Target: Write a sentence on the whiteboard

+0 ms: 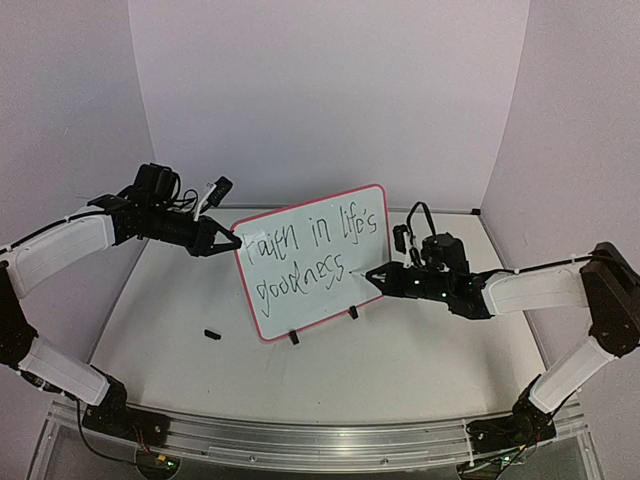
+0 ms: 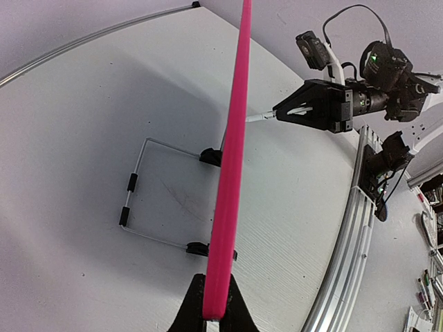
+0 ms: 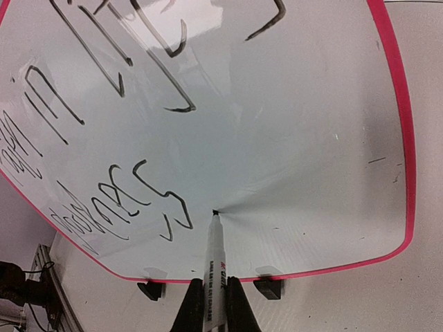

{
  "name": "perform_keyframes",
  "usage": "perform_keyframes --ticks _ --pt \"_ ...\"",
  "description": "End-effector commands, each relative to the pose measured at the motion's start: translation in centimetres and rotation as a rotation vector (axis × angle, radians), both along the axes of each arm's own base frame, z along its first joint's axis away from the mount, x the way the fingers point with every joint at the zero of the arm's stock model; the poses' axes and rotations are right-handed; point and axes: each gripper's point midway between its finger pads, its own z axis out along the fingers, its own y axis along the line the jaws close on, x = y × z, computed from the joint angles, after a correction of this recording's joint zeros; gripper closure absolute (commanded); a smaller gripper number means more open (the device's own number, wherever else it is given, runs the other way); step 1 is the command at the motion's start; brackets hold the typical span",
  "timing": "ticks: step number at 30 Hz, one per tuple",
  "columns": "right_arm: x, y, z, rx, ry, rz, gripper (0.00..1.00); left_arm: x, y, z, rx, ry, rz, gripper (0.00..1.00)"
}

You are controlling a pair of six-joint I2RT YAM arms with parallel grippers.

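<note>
the whiteboard (image 1: pixel 365 245) stands mid-table, the left gripper (image 1: pixel 236 243) clamped on its 9 o'clock edge, the right gripper (image 1: pixel 372 278) pinching a marker (image 1: pixel 360 272) whose tip touches near 4 o'clock; a hard push could tilt it out of that grip.

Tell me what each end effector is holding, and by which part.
Left end effector: the whiteboard, clamped on its pink frame edge. Right end effector: a marker, gripped on the barrel, its tip touching the board.
</note>
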Motion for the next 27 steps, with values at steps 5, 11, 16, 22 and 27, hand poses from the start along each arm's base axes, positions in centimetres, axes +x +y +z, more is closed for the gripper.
perform_keyframes --ticks 5,11,16,22,27 --pt "1.4 0.2 1.2 -0.002 -0.047 -0.023 1.0 0.0 0.5 -2.9 0.085 0.05 0.018 1.0" --pt "1.1 0.2 1.8 0.01 -0.054 -0.014 1.0 0.0 0.6 -2.9 0.086 0.05 0.019 1.0" --pt "-0.5 -0.8 4.0 0.024 -0.091 0.005 1.0 0.3 0.8 -2.7 0.093 0.035 0.038 0.85" --pt "-1.9 -3.9 7.1 -0.073 -0.154 -0.045 1.0 0.4 1.2 -1.7 0.091 -0.008 0.065 0.5" --pt "-2.5 -4.9 8.1 -0.155 -0.156 -0.027 1.0 0.5 2.2 -0.3 0.101 -0.083 0.118 0.3"
